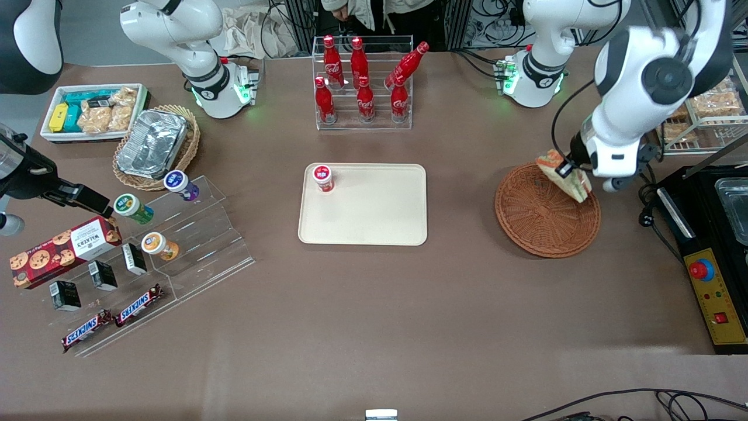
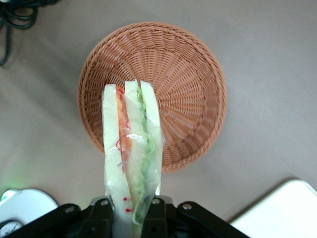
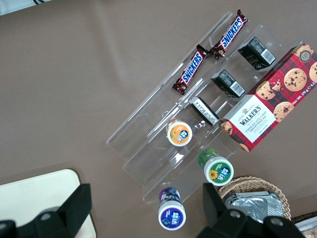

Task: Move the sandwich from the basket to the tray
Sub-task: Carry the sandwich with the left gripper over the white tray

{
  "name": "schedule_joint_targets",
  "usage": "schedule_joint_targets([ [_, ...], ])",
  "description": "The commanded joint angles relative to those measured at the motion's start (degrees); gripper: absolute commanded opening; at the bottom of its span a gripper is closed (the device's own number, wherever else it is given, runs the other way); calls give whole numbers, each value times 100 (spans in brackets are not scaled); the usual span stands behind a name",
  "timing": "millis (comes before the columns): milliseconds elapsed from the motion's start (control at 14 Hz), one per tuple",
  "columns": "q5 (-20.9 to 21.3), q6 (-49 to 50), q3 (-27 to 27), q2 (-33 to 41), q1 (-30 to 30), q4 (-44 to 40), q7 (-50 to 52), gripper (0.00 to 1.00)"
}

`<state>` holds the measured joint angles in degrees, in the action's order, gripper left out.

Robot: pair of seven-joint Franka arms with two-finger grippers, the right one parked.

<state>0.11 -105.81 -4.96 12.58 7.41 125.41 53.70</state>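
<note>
My left gripper (image 1: 570, 172) is shut on the sandwich (image 1: 565, 175), a wrapped pale wedge with orange, red and green filling. It holds the sandwich in the air above the rim of the round reddish-brown basket (image 1: 540, 216). In the left wrist view the sandwich (image 2: 131, 148) sticks out from between the fingers (image 2: 155, 218), with the basket (image 2: 188, 89) below it and nothing inside. The cream tray (image 1: 374, 210) lies at the table's middle, toward the parked arm from the basket. Its corner shows in the left wrist view (image 2: 282, 213).
A small red-capped jar (image 1: 322, 178) stands on the tray's corner. A clear rack of red cola bottles (image 1: 363, 82) stands farther from the camera than the tray. A black appliance with a yellow control panel (image 1: 716, 292) sits at the working arm's end.
</note>
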Motion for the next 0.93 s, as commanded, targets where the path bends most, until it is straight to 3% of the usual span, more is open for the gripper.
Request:
schedule_joint_targets([
  [0,6,437,-259,-97,32,-508,141,0],
  [643,50,315,-1516,-238,32,-702,18,0],
  [857,-20,-140,-1990,-544,32,-685,-280,0],
])
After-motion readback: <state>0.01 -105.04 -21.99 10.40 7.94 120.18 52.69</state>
